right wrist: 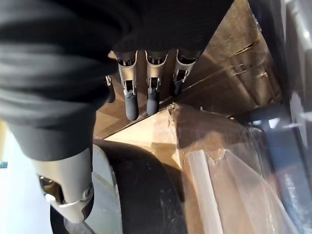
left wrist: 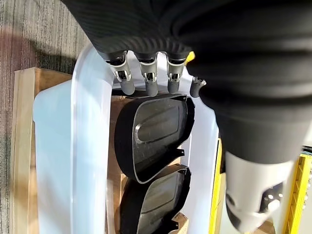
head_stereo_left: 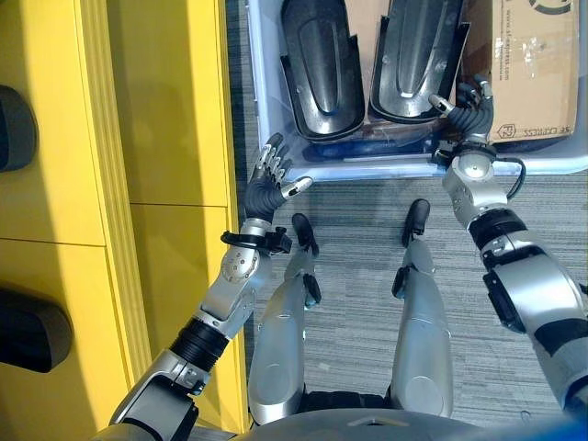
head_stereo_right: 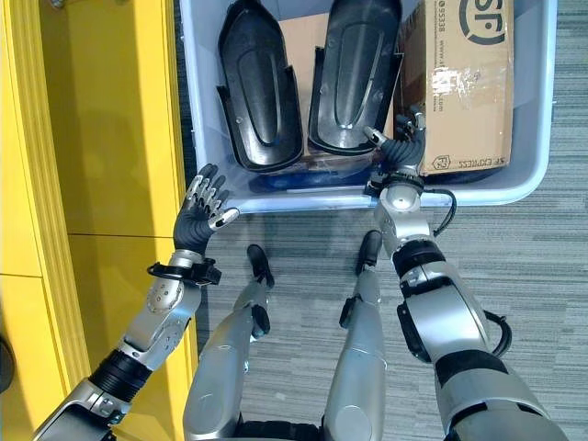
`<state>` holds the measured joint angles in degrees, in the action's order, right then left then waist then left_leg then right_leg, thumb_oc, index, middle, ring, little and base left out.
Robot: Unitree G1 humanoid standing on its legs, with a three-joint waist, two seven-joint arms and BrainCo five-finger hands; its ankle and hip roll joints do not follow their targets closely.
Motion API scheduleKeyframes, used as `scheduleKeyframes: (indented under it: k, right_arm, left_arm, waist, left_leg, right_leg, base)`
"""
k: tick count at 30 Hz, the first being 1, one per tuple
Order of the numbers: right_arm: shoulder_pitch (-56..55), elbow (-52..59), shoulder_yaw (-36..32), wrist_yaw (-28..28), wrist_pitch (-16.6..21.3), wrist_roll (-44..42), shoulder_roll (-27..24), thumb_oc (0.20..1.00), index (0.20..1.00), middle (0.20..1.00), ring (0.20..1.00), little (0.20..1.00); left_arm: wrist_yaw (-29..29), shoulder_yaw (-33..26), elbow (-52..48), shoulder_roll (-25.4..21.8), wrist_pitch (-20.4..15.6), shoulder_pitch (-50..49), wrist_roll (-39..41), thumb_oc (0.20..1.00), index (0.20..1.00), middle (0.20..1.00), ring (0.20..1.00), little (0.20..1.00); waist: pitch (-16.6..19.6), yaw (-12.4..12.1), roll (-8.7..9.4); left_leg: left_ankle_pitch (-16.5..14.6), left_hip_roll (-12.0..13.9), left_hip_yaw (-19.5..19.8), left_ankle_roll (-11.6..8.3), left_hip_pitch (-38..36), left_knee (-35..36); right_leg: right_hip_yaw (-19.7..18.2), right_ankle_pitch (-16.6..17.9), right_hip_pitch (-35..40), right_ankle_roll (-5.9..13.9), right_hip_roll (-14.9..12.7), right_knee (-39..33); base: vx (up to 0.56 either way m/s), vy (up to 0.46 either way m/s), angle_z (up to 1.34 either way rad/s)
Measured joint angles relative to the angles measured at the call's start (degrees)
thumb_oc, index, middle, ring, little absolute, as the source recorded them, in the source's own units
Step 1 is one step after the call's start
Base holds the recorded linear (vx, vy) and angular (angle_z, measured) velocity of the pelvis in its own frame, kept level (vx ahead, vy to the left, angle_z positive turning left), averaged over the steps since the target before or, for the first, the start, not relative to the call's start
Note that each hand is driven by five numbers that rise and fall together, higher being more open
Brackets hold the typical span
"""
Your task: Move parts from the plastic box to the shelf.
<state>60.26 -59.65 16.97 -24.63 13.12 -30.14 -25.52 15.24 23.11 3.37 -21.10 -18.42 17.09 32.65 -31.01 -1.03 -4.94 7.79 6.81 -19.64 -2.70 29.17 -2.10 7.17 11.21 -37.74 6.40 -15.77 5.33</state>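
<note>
Two black moulded parts, one on the left (head_stereo_left: 322, 64) and one on the right (head_stereo_left: 413, 55), lie side by side in the pale blue plastic box (head_stereo_left: 367, 170). My left hand (head_stereo_left: 266, 179) hovers open just outside the box's near left corner, between it and the yellow shelf (head_stereo_left: 156, 110). Its fingers (left wrist: 148, 83) point at the left part (left wrist: 156, 131). Over the box's near rim my right hand (head_stereo_left: 469, 110) is open, holding nothing, its thumb by the right part's near end. Its fingers (right wrist: 151, 92) stretch toward the cardboard (right wrist: 229, 58).
A cardboard box (head_stereo_left: 533, 64) fills the right side of the plastic box. Two dark rounded things (head_stereo_left: 14, 129) (head_stereo_left: 32, 331) sit on the yellow shelf at the far left. Grey carpet (head_stereo_left: 367, 220) lies in front of the box.
</note>
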Motion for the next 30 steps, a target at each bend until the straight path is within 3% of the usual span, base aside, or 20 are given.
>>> scheduleKeyframes:
  k: [9,20,23,30]
  right_arm:
    - [3.79,0.09,3.92,1.99,-1.46,2.24,-5.09,1.000,1.000,1.000,1.000,1.000]
    - [4.81,0.28,5.49,3.04,-2.34,2.25,-6.56,1.000,1.000,1.000,1.000,1.000]
    - [1.86,2.75,2.91,2.03,-2.22,2.11,-3.85,1.000,1.000,1.000,1.000,1.000]
    - [-4.24,10.57,-4.60,0.92,2.50,-1.67,3.15,1.000,1.000,1.000,1.000,1.000]
  left_arm:
    - [-0.05,-0.08,-0.08,0.00,-0.11,0.64,0.02,1.000,1.000,1.000,1.000,1.000]
    - [-0.36,-0.85,-0.09,0.02,-0.11,0.87,0.07,1.000,1.000,1.000,1.000,1.000]
    - [-0.24,-1.30,-0.09,-0.14,-0.11,0.87,0.09,1.000,1.000,1.000,1.000,1.000]
    - [0.29,-1.77,-0.09,0.00,0.09,0.17,0.05,1.000,1.000,1.000,1.000,1.000]
  waist:
    - [-0.01,-0.14,0.04]
    - [-0.38,0.23,1.02]
    - [-0.42,0.69,2.62]
    - [-0.26,1.59,3.41]
  left_leg:
    - [0.65,-0.08,0.02,0.05,1.46,-0.05]
    - [0.65,0.14,0.02,0.06,1.45,-0.21]
    - [0.64,0.18,0.02,0.08,1.18,-0.31]
    - [0.62,0.24,-0.05,0.07,-0.20,-0.26]
  right_leg:
    - [-0.27,1.34,-1.09,-0.40,0.60,-1.22]
    - [-0.54,1.93,-1.06,-0.72,1.02,-1.23]
    - [-0.56,1.99,-0.71,-0.79,1.08,-1.20]
    - [-0.81,1.93,0.41,-0.82,1.21,-1.20]
  base:
    - [0.00,0.002,-0.01]
    - [0.00,0.000,0.00]
    - [0.00,0.000,0.00]
    - [0.00,0.000,0.00]
